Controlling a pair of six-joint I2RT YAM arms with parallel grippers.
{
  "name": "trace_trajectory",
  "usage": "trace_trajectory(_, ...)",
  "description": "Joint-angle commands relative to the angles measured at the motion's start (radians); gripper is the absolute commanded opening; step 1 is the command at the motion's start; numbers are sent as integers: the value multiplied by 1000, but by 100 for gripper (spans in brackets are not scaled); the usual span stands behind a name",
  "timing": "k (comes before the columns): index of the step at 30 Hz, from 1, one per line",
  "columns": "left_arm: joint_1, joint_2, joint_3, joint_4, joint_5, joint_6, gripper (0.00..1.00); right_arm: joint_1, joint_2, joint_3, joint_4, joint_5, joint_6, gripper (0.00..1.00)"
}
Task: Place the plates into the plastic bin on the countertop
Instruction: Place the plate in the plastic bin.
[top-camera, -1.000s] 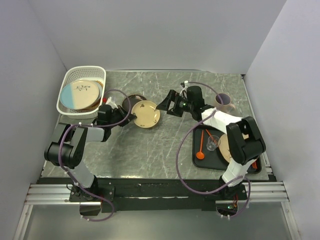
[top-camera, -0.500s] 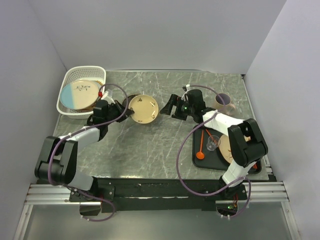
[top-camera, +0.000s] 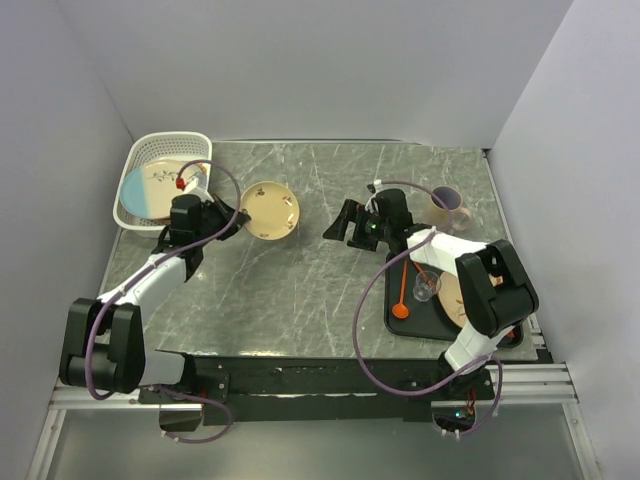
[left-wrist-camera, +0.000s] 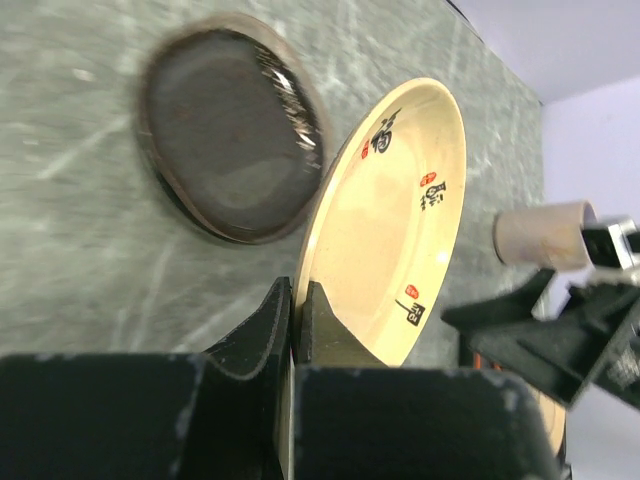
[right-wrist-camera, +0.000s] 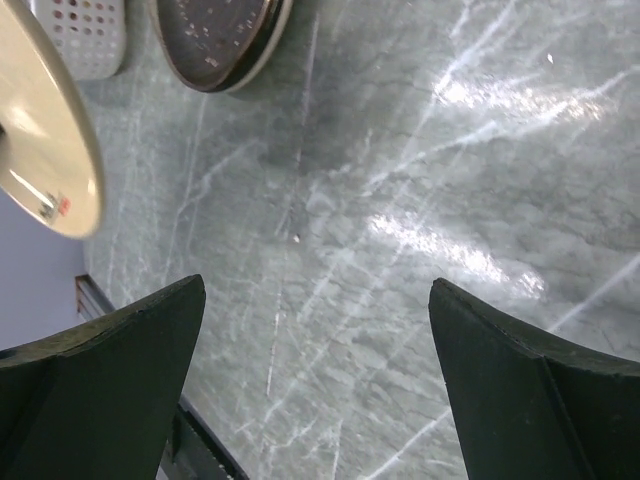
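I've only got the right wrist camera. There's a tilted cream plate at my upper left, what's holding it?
Observer: The left gripper is shut on the rim of the cream plate, holding it tilted on edge.
Operator: Where's the bin from there?
Observer: In the top view, the plastic bin sits at the far left corner of the countertop, to the left of the held plate.
Operator: Anything in it?
Observer: Yes, a blue-and-cream plate lies inside.
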Motion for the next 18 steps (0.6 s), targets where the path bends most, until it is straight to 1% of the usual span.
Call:
trace_trajectory(1,56,-27,47,17,25,12,1,5,-99,-38,4,38,-43,100)
trace_trajectory(7,146,4,87,8,82,17,1,5,-168,-84,-27,103,-66,100)
trace_trajectory(9,195,9,97,-1,97,12,1,6,-179,-92,-28,115,-71,100)
trace_trajectory(13,283,15,140,-31,106,6,1,7,-171,-96,-30,123,-80,100)
trace_trajectory(18,362,10,150,-39,120,-24,1,5,-148,-87,-27,119,-91,100)
